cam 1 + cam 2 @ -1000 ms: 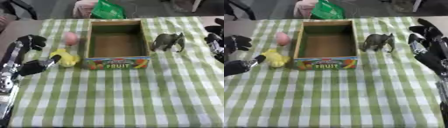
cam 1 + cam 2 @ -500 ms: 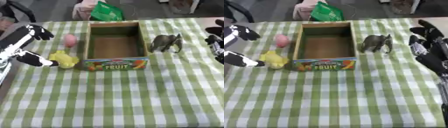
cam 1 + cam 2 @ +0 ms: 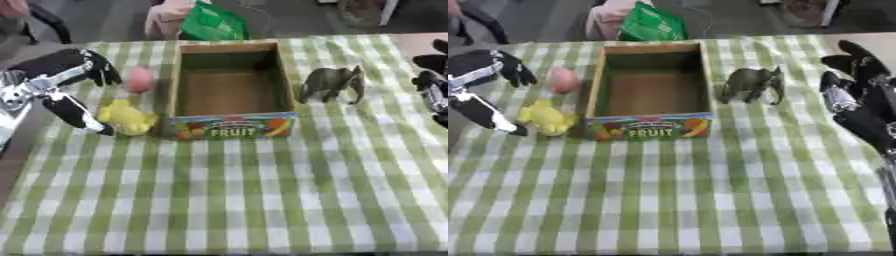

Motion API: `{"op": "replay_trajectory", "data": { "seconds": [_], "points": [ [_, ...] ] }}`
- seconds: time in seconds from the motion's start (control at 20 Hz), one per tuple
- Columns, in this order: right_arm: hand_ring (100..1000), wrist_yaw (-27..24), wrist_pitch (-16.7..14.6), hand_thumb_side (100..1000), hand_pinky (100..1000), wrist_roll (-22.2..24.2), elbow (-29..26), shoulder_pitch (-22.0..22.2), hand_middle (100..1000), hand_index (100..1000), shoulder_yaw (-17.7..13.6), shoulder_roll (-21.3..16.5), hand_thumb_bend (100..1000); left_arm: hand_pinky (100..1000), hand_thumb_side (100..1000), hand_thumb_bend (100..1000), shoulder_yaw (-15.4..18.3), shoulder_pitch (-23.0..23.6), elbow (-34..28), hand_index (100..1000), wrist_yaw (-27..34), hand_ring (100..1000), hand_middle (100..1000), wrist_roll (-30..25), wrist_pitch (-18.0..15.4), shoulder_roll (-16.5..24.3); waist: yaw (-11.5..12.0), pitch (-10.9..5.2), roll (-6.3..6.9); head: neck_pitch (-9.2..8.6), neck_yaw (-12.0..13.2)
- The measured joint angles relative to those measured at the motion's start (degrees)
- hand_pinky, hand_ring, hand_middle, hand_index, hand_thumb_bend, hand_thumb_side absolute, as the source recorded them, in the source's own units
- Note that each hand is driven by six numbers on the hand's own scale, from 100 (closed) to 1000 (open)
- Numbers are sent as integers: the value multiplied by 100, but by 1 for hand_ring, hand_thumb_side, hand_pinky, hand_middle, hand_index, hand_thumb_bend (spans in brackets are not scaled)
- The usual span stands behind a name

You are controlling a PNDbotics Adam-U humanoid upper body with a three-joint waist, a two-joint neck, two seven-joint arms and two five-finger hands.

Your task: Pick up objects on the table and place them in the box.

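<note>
Your left hand [image 3: 54, 87] sits at the left edge of the frame, fingers spread apart and holding nothing; one lower finger reaches down just beside the yellow toy [image 3: 127, 118], the upper fingers point toward the pink egg-shaped toy [image 3: 139, 79]. Both toys lie left of the open box [image 3: 229, 126], marked FRUIT, which sits upper centre on the green checked tablecloth [image 3: 262, 200]. A grey elephant figure [image 3: 752, 84] stands right of the box. Your right hand [image 3: 866, 107] rests open at the right edge.
</note>
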Motion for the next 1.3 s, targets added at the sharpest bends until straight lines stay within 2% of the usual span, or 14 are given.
{"op": "replay_trajectory", "data": {
  "seconds": [0.35, 0.65, 0.85, 1.0, 1.05, 1.25, 1.3],
  "points": [
    [919, 0, 0, 417, 807, 4, 1, 0, 785, 970, 2, 0, 100, 702, 187, 778, -85, -264, 655, 723, -78, 622, 590, -223, -236, -293, -1, 1, -10, 2, 7],
    [920, 0, -10, 419, 807, 16, 2, 0, 785, 971, 13, 0, 100, 703, 204, 723, -109, -429, 1187, 719, -275, 624, 595, -371, -416, -591, -13, 3, -18, 2, 23],
    [920, 0, -18, 421, 807, 25, 4, 0, 785, 971, 21, 0, 100, 695, 216, 662, -99, -473, 1426, 715, -374, 616, 589, -294, -435, -739, -22, 3, -18, 2, 26],
    [920, 0, -18, 420, 808, 26, 5, 0, 785, 971, 29, 0, 100, 686, 247, 559, -77, -503, 1571, 712, -447, 604, 583, -71, -369, -833, -30, 3, -19, 2, 27],
    [920, 0, -19, 420, 807, 26, 5, 0, 785, 971, 31, 0, 100, 685, 248, 554, -66, -507, 1614, 712, -477, 603, 583, 11, -342, -859, -33, 3, -20, 2, 27],
    [920, 0, -19, 422, 808, 26, 11, 0, 786, 971, 32, 0, 100, 667, 236, 472, -31, -534, 1740, 675, -589, 555, 529, 263, -240, -929, -36, 3, -22, 2, 27],
    [920, 0, -19, 422, 808, 27, 15, 0, 786, 971, 32, 1, 100, 661, 218, 423, -26, -541, 1761, 651, -607, 537, 508, 310, -215, -946, -36, 3, -22, 2, 27]
  ]
}}
